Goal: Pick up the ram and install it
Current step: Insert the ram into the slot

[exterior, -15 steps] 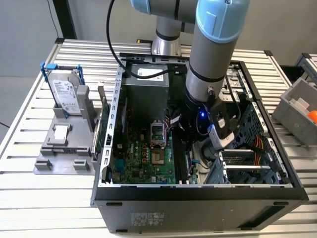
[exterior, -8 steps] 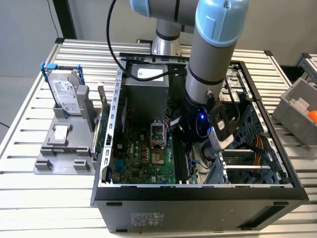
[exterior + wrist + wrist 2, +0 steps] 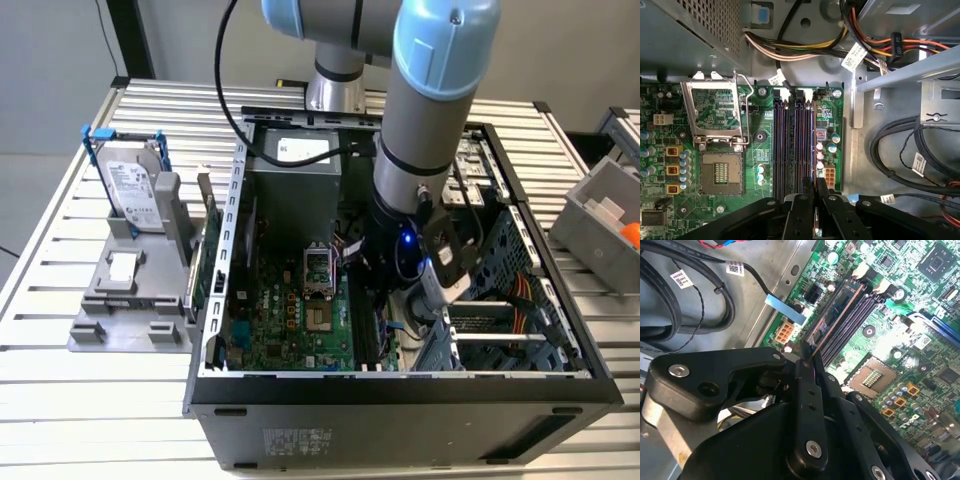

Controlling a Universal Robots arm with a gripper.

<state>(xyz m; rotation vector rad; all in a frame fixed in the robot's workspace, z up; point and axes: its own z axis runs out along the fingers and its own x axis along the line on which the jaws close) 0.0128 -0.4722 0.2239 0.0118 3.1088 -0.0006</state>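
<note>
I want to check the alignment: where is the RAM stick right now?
The RAM stick is pinched in the gripper, standing on edge just over the memory slots, beside the open processor socket on the motherboard.

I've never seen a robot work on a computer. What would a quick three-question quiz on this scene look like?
1. True or false: a cooler covers the processor socket.
2. The gripper is nearest: A) a keyboard B) the memory slots C) a fan.
3. The hard drive stands on the exterior view's ____ of the computer case.
Key: 1 false; 2 B; 3 left.
</note>
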